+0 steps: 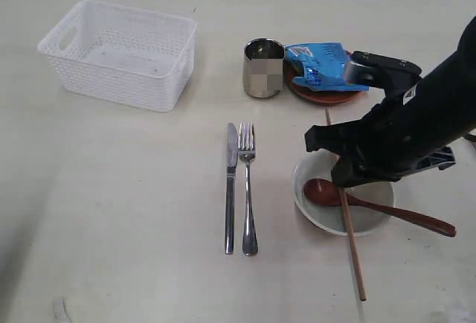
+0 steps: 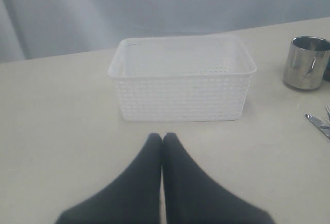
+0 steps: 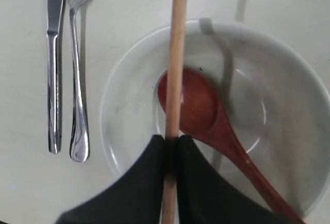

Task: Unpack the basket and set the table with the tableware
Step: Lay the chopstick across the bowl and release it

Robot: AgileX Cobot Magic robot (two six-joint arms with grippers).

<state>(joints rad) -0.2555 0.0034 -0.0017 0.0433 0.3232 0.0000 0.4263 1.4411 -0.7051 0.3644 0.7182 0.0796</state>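
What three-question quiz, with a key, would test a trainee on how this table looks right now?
1. True or false: the blue packet lies on the brown plate.
2. What does the right end effector grip? A) knife B) chopstick C) fork
3. Fill in: the wooden spoon rests with its head in the ____.
Key: 1 true; 2 B; 3 bowl.

High exterior overview; wrist views near basket [image 2: 180,97], bowl [image 3: 281,77].
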